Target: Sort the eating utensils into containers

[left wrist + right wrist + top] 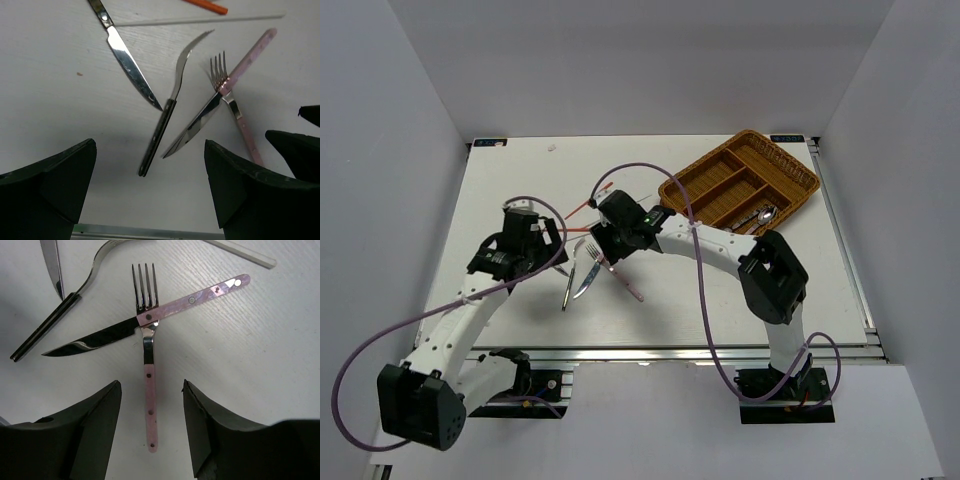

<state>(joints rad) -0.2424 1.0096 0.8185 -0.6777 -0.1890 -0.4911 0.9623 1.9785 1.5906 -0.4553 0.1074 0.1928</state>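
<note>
Both arms lean over the loose cutlery in the middle of the white tabletop (520, 170). The right pincer (151, 390) hangs spread, its jaws on either side of the handle of a pink-handled steel fork (148, 365) without touching it. A pink-handled steel knife (190, 300) lies across that fork's neck. The left pincer (150, 150) is spread wide above a black-handled fork (172, 100), with a dark-handled steel knife (127, 65) just beside it. A thin orange chopstick (207, 5) and a pale chopstick (200, 20) lie beyond. The brown woven wicker tray (705, 159) sits toward the far right corner, well apart from the pile, with a silver utensil (758, 217) in its nearest compartment.
</note>
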